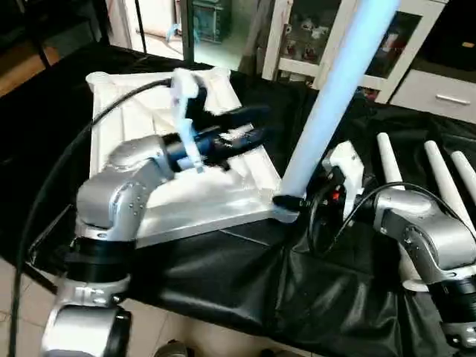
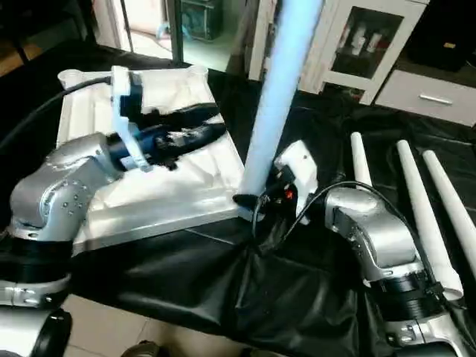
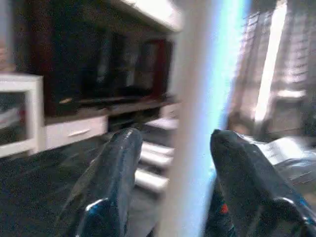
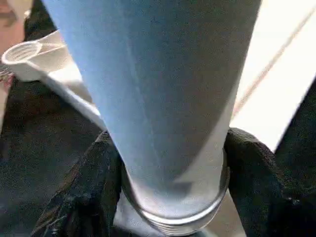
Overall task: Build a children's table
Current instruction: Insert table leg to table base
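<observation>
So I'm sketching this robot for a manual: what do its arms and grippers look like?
Both arms have rounded silver shells with black joint rings. A black cable loops along each. The left gripper and right gripper each have two glossy black fingers, behind a white bracket at the wrist. A small red spot shows near the right wrist.

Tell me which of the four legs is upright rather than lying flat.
The leg held by the right gripper, standing at the table top's near corner socket. The other three legs lie side by side on the black sheet to the robot's right.
</observation>
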